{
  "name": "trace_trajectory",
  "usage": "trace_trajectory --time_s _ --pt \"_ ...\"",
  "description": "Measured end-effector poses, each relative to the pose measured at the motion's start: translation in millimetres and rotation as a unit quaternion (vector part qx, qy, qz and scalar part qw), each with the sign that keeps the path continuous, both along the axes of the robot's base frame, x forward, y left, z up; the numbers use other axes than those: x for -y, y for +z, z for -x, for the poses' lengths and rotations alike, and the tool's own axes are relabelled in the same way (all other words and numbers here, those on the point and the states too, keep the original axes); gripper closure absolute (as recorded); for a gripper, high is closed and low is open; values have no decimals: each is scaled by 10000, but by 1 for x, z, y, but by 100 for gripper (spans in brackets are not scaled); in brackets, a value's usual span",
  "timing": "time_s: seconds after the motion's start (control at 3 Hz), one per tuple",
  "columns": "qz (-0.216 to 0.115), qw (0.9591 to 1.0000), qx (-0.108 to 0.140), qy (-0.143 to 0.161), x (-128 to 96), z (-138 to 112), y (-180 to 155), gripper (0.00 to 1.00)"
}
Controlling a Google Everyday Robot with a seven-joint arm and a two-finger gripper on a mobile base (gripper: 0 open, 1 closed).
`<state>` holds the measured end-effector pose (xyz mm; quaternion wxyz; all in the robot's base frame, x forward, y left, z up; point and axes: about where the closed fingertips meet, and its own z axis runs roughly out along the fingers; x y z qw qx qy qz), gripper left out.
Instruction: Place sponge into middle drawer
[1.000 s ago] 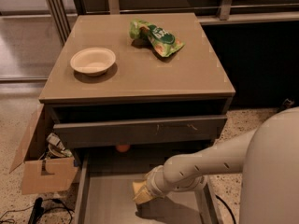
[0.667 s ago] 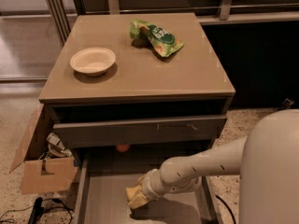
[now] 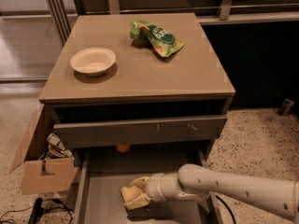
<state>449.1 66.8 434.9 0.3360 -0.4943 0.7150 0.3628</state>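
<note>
The yellow sponge [image 3: 135,194] is at the tip of my gripper [image 3: 140,192], low over the grey floor of the open middle drawer [image 3: 100,195]. My white arm reaches in from the lower right. The sponge sits near the middle of the drawer, and I cannot tell whether it rests on the floor. The gripper is shut on the sponge.
A white bowl [image 3: 93,61] and a green snack bag [image 3: 156,36] lie on the cabinet top [image 3: 187,73]. The upper drawer's scratched front panel [image 3: 140,130] is above. A small orange thing [image 3: 122,148] sits at the drawer's back. A cardboard box [image 3: 44,169] stands at left.
My gripper with the sponge has moved lower and slightly left, deeper into the open drawer.
</note>
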Motion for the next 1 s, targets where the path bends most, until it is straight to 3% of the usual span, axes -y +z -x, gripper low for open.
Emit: trace_trajectory --time_s 0.33,1.0 --pt "35 9997 -28 -253 23 0 -2 100" --pt "172 9996 -37 -235 24 -1 -6 100"
